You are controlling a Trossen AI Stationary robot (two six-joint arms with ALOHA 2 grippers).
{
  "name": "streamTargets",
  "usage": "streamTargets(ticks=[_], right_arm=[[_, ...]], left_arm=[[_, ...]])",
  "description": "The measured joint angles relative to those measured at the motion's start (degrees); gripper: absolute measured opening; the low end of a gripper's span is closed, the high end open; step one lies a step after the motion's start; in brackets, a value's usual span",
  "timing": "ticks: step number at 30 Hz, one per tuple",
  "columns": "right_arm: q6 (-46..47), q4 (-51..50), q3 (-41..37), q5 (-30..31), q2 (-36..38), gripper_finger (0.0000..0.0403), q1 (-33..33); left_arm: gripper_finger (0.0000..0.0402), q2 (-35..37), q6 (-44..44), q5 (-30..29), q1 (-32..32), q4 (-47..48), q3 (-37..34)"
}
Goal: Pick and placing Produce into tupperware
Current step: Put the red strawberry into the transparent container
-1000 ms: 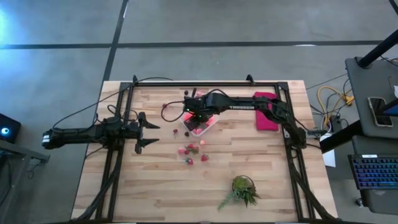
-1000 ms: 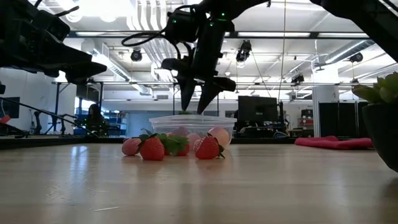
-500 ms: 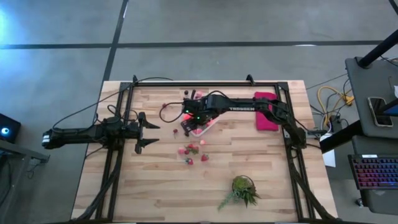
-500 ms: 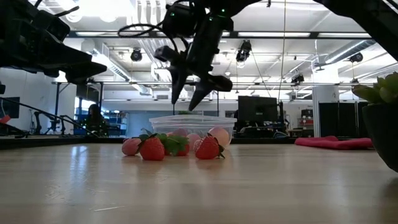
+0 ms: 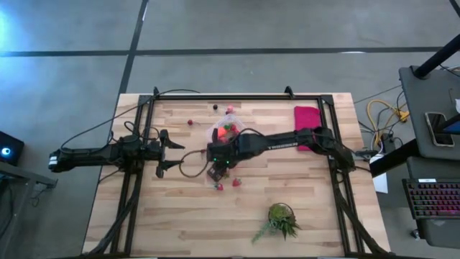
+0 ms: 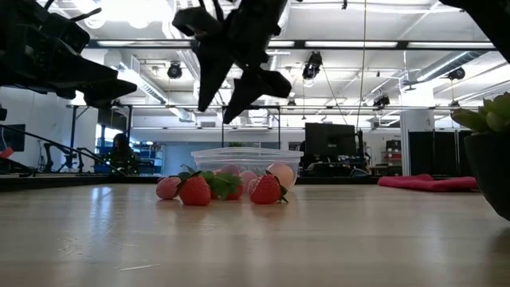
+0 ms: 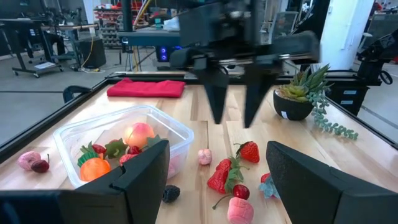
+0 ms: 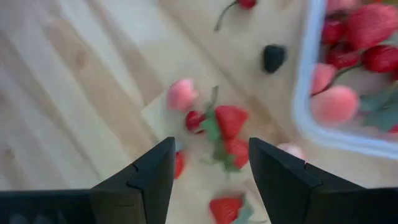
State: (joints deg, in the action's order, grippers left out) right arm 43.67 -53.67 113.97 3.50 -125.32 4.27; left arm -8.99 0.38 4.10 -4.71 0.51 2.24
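A wide workshop with ceiling lights is seen behind the wooden counter (image 5: 302, 201). Over the last second the right claw (image 5: 213, 173) has been carried off the tupperware (image 5: 223, 132), above which it hung, and is now placed over the loose cluster of produce (image 5: 222, 176) on the counter, just beside the tupperware on the side toward the potted plant (image 5: 280, 218). From this it is judged that one piece has been delivered and that the next pick is being lined up.

The right claw's fingers (image 8: 142, 180) are held partly apart with nothing between them, pointing down. Directly under the gap, strawberries (image 8: 231, 119) and a pink berry (image 8: 181, 94) are seen, with air left above them; no piece is touched yet. The tupperware already holds several pieces, a peach-like one (image 7: 138, 132) among them. A few berries (image 5: 190, 122) lie apart, beyond the tupperware's far side. The left claw (image 5: 169, 154) is parked wide and empty, well apart from the tupperware.
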Motion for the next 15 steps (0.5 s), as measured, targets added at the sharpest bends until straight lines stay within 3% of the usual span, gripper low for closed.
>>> streamTargets(ticks=[10,11,12,15], right_arm=[[-0.24,4.74,4.89,1.15,0.0,0.0194,0.95],[-0.11,4.82,5.54,0.96,0.0,0.0194,0.95],[0.12,4.61,6.09,-0.24,0.0,0.0194,0.95],[-1.87,6.05,7.61,-1.34,0.0,0.0194,1.25]], left_arm=[[0.0255,0.02,-0.2,-0.18,0.02,-0.03,0.0],[0.0255,0.0,-4.67,-3.7,0.04,-0.87,0.0],[0.0255,-0.27,-13.18,-12.83,-0.09,-2.77,0.0],[0.0255,-0.73,-42.95,-48.03,-0.2,-3.62,0.07]])
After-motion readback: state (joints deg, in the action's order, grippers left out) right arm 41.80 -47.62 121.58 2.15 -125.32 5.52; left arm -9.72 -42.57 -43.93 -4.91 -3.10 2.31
